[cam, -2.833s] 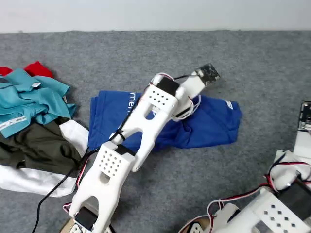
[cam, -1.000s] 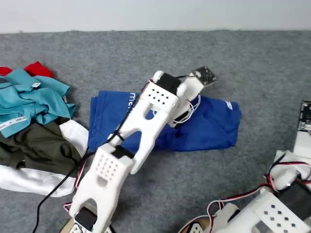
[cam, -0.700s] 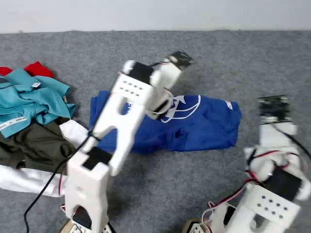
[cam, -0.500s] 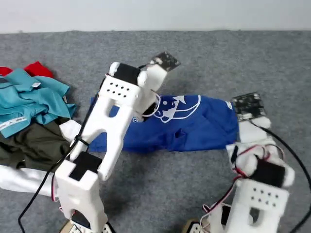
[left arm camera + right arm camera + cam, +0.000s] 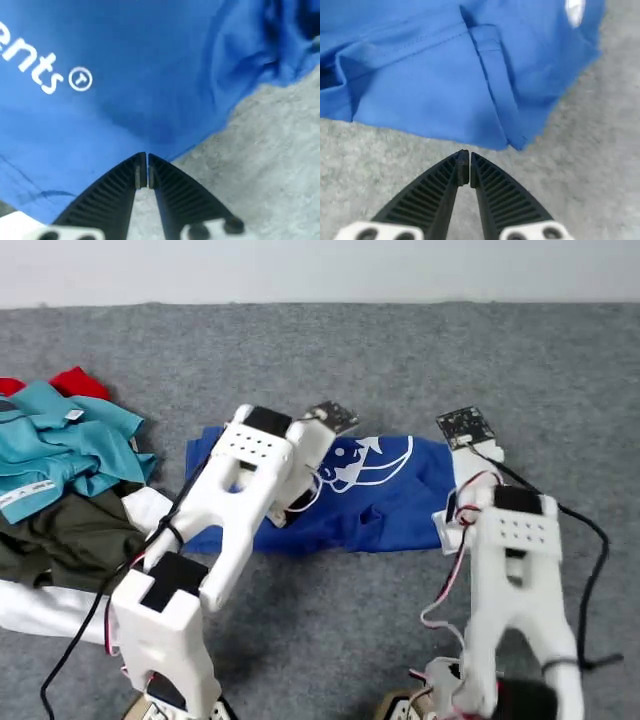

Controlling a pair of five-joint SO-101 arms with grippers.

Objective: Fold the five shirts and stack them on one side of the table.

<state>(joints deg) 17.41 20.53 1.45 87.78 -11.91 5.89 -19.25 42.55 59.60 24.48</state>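
Left claw (image 5: 143, 164), pinched closed, overhangs rumpled white-lettered blue shirt (image 5: 150, 75).

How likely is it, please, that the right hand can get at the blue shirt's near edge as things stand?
Probably yes. The right hand, shut, sits just short of the blue shirt, only bare grey table cover between them; it would need to open first.
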